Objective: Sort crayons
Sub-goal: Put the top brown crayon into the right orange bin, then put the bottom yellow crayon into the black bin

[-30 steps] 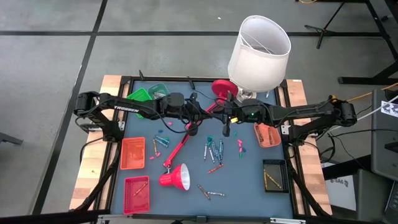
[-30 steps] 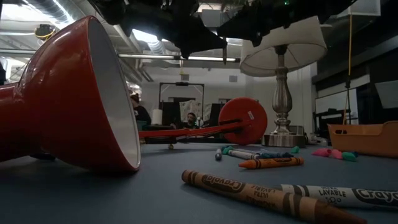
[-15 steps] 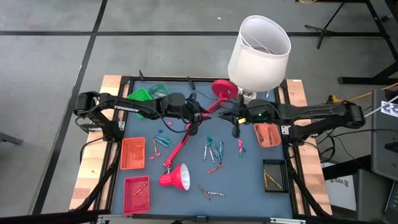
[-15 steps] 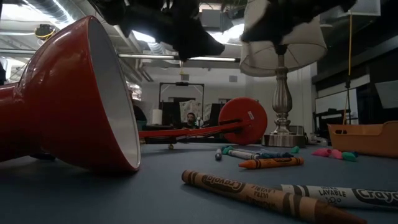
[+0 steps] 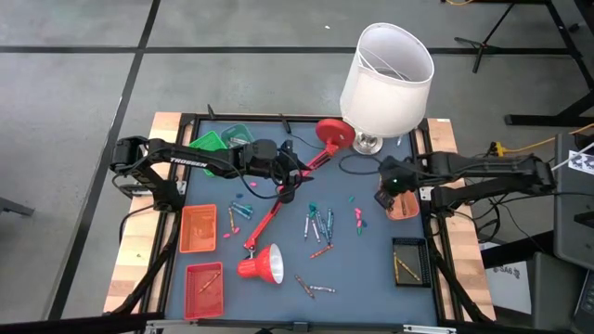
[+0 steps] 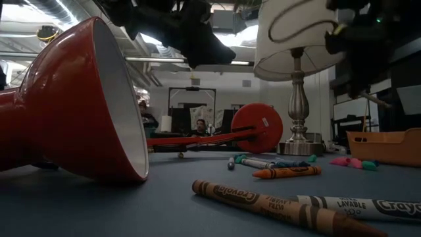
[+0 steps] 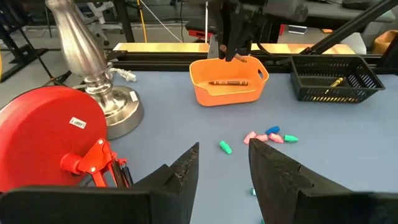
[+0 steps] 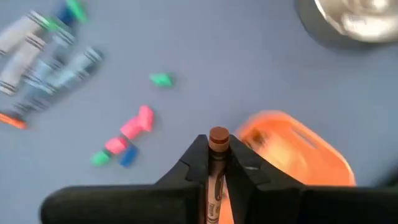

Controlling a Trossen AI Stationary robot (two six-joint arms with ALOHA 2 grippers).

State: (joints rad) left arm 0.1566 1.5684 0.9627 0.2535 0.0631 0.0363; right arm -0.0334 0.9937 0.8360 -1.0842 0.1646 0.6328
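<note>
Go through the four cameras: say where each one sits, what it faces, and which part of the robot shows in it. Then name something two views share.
High view: overhead, straight down on the table; both arms show.
Low view: table height, facing the room past the red lamp shade; arms overhead.
Left wrist view: past the open left gripper toward the orange bin.
Right wrist view: down past the right gripper, shut on a brown crayon.
Shared: the orange bin shows in both wrist views.

In the right wrist view the orange tray (image 8: 298, 149) is blurred. The brown crayon (image 8: 215, 180) in the right hand (image 8: 217, 163) has its lower end cut off.
</note>
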